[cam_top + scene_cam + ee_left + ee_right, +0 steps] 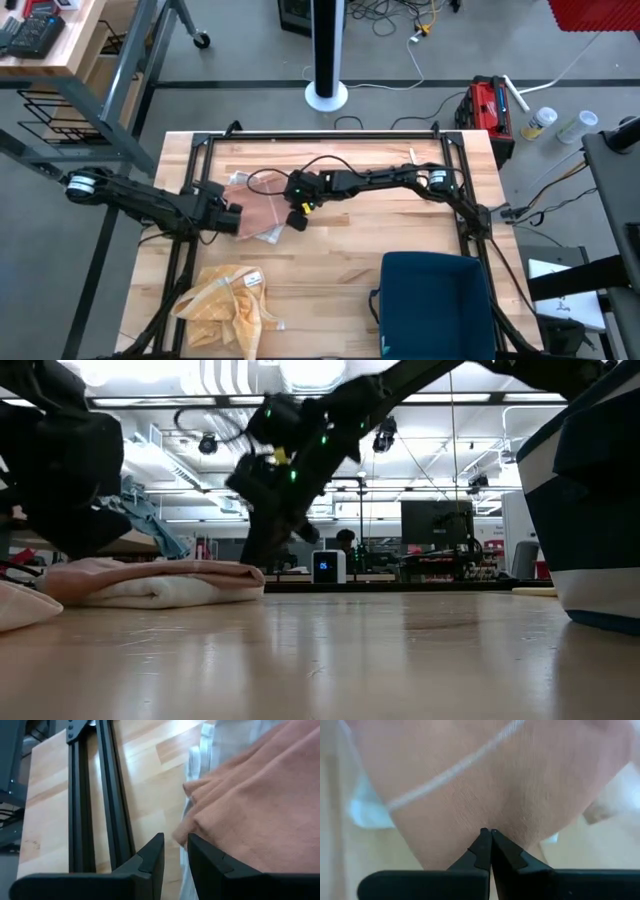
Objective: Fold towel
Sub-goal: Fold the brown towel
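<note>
Left gripper point(175, 851), jaws slightly spread, sits at the edge of the pink towel point(262, 212) lying flat at the tabletop's back left; right gripper point(491, 836), jaws pressed together, touches its far side; folding looks underway, needing a corner pinch next

Both arms were black, slim jointed links with silver-white motor caps at the base joints. Right arm point(385, 178) carried a looped black cable, small green and yellow lights near the wrist. Left arm point(150, 202) was plain black. Fingers point(150, 857) were matte black, angular, tapering wedges.
</note>
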Tool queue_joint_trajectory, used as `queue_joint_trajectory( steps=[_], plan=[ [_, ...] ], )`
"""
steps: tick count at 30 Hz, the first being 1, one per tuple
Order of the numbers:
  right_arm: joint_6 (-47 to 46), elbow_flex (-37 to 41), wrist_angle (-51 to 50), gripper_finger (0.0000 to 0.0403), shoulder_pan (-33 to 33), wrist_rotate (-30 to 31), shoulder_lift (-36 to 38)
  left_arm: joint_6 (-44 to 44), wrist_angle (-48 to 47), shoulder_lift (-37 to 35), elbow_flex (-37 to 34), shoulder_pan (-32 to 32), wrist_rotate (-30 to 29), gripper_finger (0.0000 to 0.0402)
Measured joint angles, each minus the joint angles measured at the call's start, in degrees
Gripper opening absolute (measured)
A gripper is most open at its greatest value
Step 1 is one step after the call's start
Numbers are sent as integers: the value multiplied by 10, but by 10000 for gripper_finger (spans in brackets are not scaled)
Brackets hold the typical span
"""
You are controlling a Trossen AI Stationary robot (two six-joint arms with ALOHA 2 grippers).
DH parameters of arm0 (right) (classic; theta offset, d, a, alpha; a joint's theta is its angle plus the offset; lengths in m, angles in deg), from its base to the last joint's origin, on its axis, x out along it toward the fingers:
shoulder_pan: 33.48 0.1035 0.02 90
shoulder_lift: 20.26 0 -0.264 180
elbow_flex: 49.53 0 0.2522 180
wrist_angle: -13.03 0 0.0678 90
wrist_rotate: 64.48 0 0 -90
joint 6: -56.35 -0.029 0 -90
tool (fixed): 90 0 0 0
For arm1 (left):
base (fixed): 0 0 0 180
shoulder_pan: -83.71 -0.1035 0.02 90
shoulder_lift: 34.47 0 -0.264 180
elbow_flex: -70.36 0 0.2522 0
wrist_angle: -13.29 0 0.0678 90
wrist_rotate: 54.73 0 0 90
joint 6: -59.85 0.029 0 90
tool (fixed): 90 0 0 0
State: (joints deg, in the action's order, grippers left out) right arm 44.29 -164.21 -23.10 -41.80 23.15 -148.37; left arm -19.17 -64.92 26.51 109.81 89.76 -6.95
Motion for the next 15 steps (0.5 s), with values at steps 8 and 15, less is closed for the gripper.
queue_joint_trajectory(
  steps=[8, 15],
  plan=[
    [24, 0, -5, 0, 0, 0, 57, 62, 1, -17, 53, 2, 29, 76],
    [89, -12, 43, 0, -16, 107, 138, 128, 7, -48, 169, 24, 140, 77]
  ],
)
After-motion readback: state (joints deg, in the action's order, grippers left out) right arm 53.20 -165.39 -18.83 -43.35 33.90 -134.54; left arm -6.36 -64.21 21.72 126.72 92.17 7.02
